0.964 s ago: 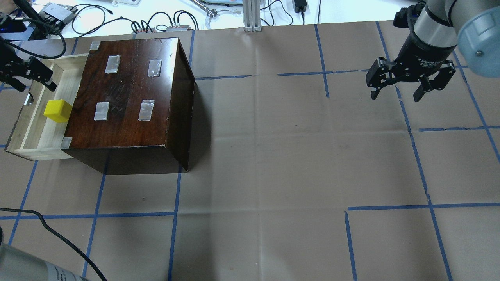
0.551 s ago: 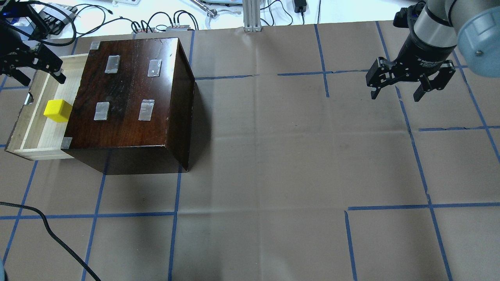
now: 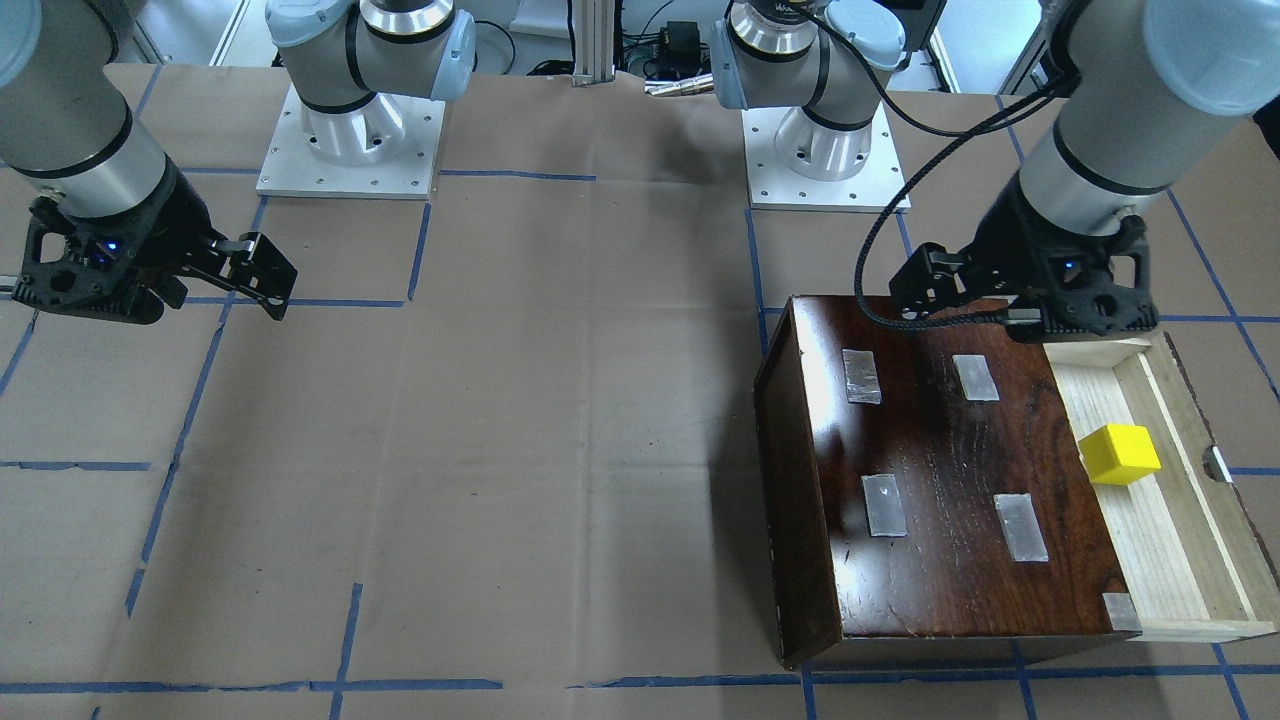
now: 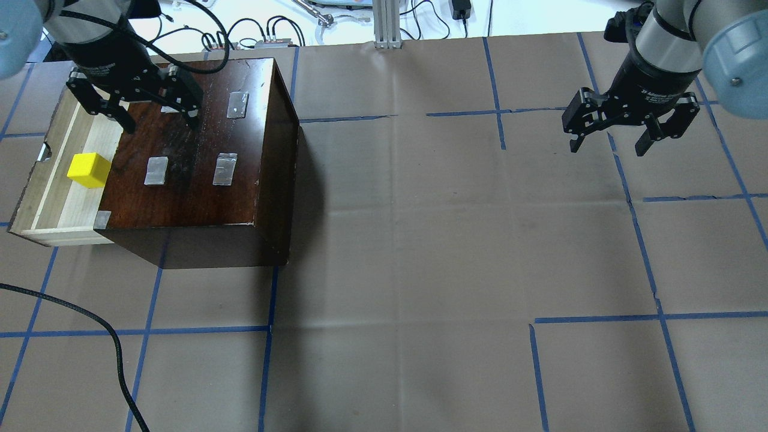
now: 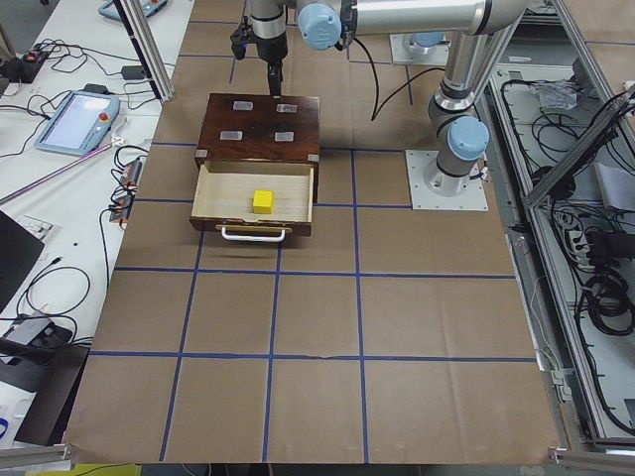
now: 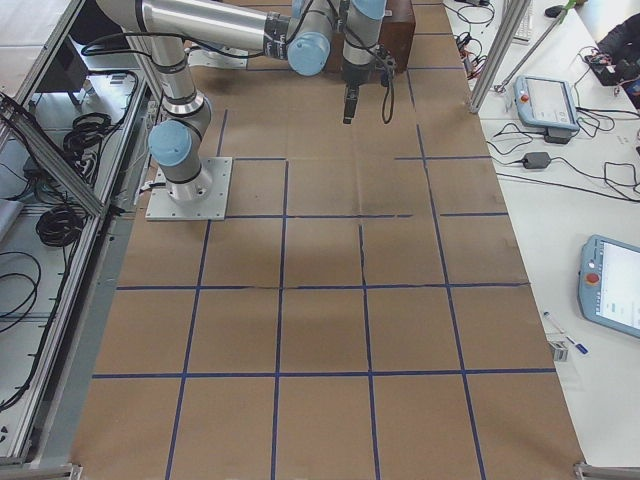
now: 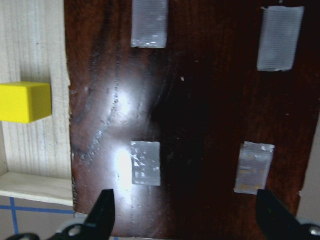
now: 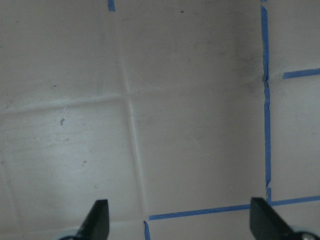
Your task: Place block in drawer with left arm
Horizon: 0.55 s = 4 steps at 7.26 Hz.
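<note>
The yellow block (image 4: pixel 88 170) lies in the pulled-out pale wooden drawer (image 4: pixel 60 207), apart from both grippers. It also shows in the front view (image 3: pixel 1120 453) and the left wrist view (image 7: pixel 25 102). The drawer sticks out from the left side of the dark-brown box (image 4: pixel 198 198). My left gripper (image 4: pixel 161 125) hangs open and empty over the far part of the box top, to the right of the drawer. In the left wrist view the left gripper (image 7: pixel 187 215) has its fingers wide apart over the taped lid. My right gripper (image 4: pixel 607 147) is open and empty over bare table far to the right.
Cables and devices (image 4: pixel 240 36) lie past the table's far edge beside an aluminium post (image 4: pixel 387 24). A black cable (image 4: pixel 90 324) loops over the near left of the table. The two arm bases (image 3: pixel 350 140) stand at the robot's side.
My left gripper has moved right, from beyond the drawer's far left corner to over the box top. The block has stayed in the drawer. The right arm has not moved.
</note>
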### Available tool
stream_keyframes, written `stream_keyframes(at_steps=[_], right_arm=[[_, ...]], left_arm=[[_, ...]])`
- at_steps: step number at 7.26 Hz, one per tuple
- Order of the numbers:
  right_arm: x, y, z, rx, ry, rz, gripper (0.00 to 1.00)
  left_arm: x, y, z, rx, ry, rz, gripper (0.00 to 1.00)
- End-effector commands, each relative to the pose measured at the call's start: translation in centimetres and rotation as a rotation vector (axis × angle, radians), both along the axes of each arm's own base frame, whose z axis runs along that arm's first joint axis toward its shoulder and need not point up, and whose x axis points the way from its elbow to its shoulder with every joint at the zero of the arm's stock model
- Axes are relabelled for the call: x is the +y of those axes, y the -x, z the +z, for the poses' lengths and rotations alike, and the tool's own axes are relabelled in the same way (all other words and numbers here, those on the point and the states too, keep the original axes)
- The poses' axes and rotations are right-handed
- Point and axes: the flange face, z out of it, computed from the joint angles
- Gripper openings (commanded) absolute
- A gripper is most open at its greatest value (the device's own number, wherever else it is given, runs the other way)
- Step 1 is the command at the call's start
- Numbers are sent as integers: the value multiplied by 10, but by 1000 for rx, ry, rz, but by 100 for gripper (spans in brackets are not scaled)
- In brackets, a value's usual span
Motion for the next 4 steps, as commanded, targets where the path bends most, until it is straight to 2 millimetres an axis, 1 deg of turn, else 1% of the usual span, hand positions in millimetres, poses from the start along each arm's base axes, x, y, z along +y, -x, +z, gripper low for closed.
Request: stream_keyframes(at_steps=[1,2,3,4], right_arm=[[0,0,0,0,0,0,100],[-1,0,0,0,0,0,100],[0,0,1,0,1,0,100],[0,0,0,0,0,0,100]], left_arm=[[25,22,-14,-3,-4,59,99],[15,23,-13,-2,22,50,99],[19,25,-12,-2,24,47,99],[17,27,-16,-1,16,34,99]])
